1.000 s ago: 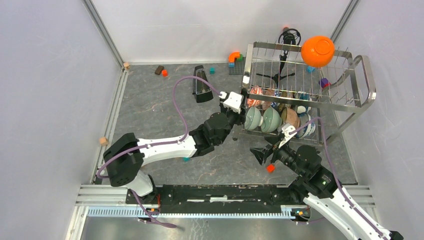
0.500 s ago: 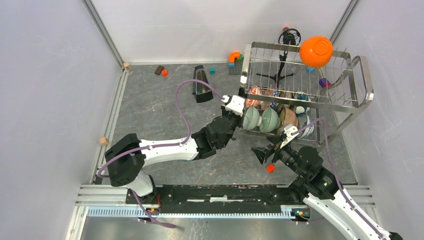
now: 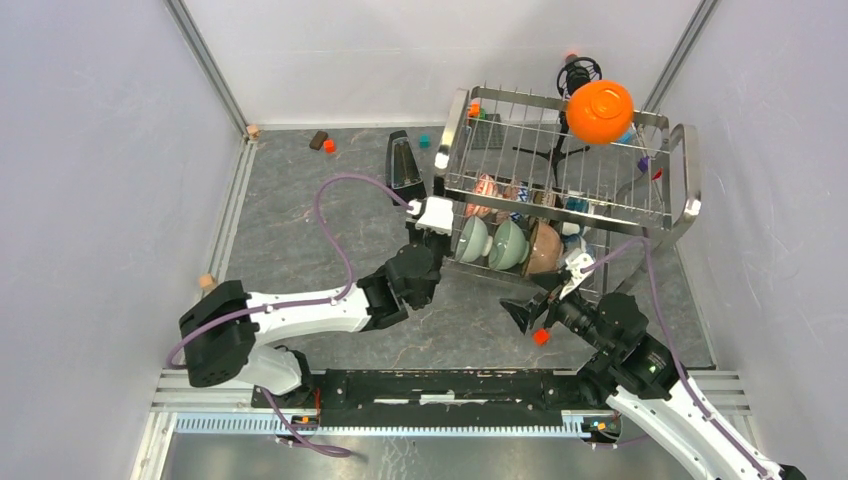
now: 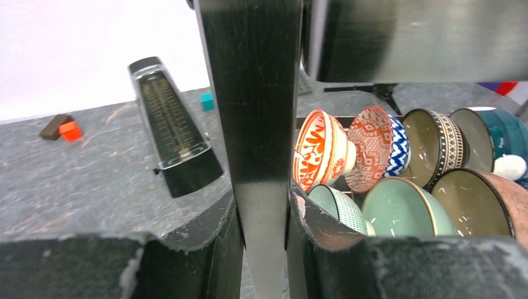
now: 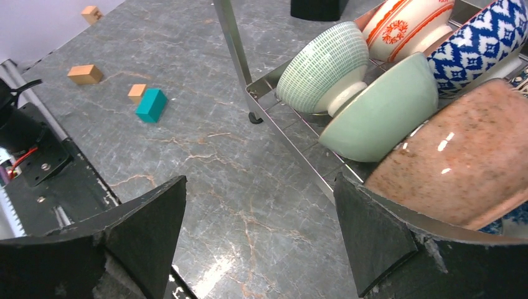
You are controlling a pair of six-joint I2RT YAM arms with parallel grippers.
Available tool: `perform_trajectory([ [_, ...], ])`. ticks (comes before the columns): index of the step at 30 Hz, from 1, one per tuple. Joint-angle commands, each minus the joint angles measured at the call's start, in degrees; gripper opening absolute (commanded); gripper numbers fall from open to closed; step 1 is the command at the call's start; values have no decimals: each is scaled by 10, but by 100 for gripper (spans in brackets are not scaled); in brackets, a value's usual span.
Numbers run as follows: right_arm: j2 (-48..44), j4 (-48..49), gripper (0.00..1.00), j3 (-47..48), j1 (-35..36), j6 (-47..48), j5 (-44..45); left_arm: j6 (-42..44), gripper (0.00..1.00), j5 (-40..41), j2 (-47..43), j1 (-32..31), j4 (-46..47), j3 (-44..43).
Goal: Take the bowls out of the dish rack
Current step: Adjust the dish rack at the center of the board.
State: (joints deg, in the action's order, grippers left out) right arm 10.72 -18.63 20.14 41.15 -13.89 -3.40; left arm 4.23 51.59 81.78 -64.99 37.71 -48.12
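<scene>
Right fingers are over the bench toward its near edge, spread wide, with nothing between them. Their tips are just beside the near rail of the dish rack; touching or not, can't tell. A small red block lies on the bench just beside the right wrist. A teal block and a wooden block lie further left.

Left arm runs from the near-left of the bench to the rack's left end. Left fingers are narrowed and clamped on an upright steel post of the rack, one finger on each side.

The rack stands on the right half of the bench, toward the far-right corner. The bowls stand on edge in its lower tier.
- Near row, packed side by side: green-lined bowl, pale green bowl, brown speckled bowl.
- Row behind: red-and-white bowl, blue-and-white bowl, dark-rimmed bowl.
- Top tier, near the rack's far-right corner: orange bowl.

A metronome stands upright on the bench just left of the rack's far-left corner. A brown block lies just beside a second red block near the far edge, and a teal cube sits close to the metronome. A black microphone stand stands behind the rack at the far edge.
</scene>
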Motion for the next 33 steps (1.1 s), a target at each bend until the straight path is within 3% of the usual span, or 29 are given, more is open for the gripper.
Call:
perform_trajectory([
  [1, 11, 27, 94, 31, 2, 10, -69, 57, 2, 141, -68, 14, 44, 28],
  [7, 37, 34, 94, 64, 2, 14, -206, 61, 2, 155, -91, 14, 32, 49],
  [12, 46, 0, 94, 151, 2, 27, -248, 66, 2, 175, -104, 15, 21, 61],
  [23, 40, -112, 96, 308, 2, 107, -199, 36, 2, 233, -182, 15, -50, 99],
  [29, 12, -124, 96, 360, 2, 108, -51, 7, 2, 261, -221, 14, -106, 110],
  [33, -3, -113, 96, 361, 2, 104, 3, -37, 2, 273, -258, 15, -169, 124],
])
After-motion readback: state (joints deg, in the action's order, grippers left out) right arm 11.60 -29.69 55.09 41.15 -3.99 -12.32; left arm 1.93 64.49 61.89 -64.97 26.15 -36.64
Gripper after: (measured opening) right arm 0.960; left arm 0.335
